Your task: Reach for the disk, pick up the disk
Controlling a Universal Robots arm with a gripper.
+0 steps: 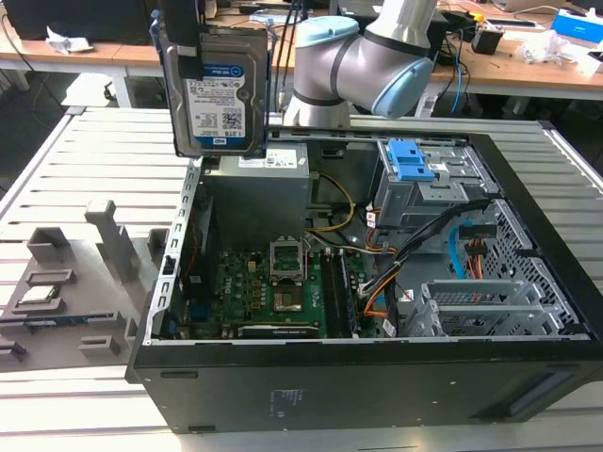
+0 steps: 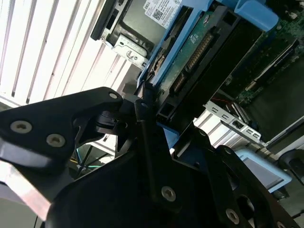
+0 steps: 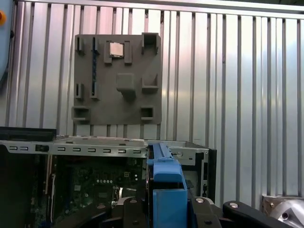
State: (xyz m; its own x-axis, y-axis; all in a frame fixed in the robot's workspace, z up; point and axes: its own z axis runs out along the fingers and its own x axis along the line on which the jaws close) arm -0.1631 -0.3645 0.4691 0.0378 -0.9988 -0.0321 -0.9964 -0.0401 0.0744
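Observation:
The disk point(image 1: 221, 94), a silver-grey hard drive with a white-and-blue label and a blue frame, hangs upright in the air above the open computer case's far corner, on the exterior view's left. My gripper point(image 1: 186, 42) is shut on its upper part, coming down from the frame's top edge. In the second wrist view the black fingers point(image 2: 142, 118) clamp the blue-framed edge of the disk point(image 2: 199, 47), whose circuit-board side shows. In the first wrist view the blue frame of the disk point(image 3: 166, 175) sticks out between the black gripper parts.
The open black computer case point(image 1: 528, 311) lies on the slatted metal table, with its motherboard point(image 1: 273, 292) and a grey drive cage with blue latches point(image 1: 412, 160). A grey slotted fixture point(image 1: 66, 282) holding a small chip point(image 1: 38, 295) sits on the exterior view's left.

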